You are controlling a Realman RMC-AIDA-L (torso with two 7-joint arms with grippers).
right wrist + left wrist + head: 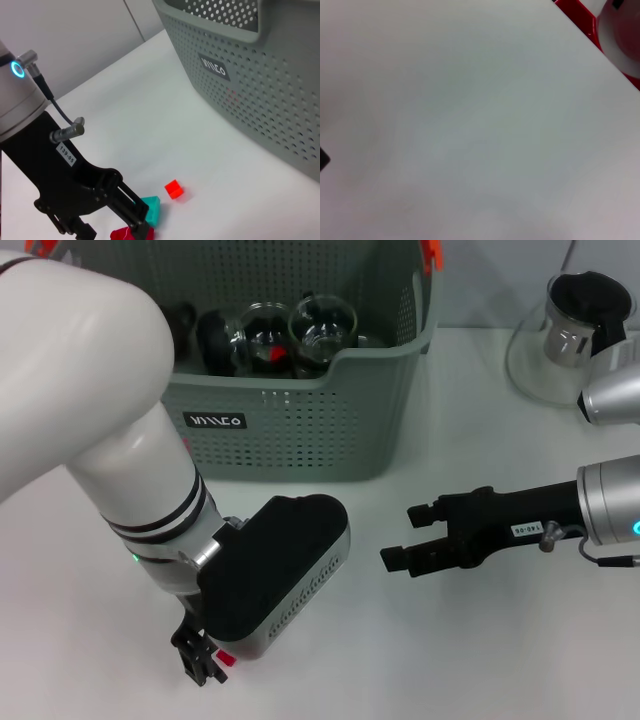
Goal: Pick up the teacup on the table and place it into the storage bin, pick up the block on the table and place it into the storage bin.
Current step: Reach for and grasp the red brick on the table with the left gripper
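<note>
The storage bin (300, 430) stands at the back of the white table, with several glass teacups (320, 325) inside it. My left gripper (205, 665) points down at the table's front edge, right at a dark red block (226, 659). In the right wrist view that left gripper (120, 227) sits over the dark red block (122, 234), with a teal block (151, 210) touching its side and a small red cube (173, 189) just beyond. The bin (260, 95) is behind them. My right gripper (402, 535) hovers open and holding nothing right of centre.
A glass pitcher (570, 335) with a black lid stands at the back right. The left wrist view shows bare white table (470, 130) and a red shape (580, 15) in one corner.
</note>
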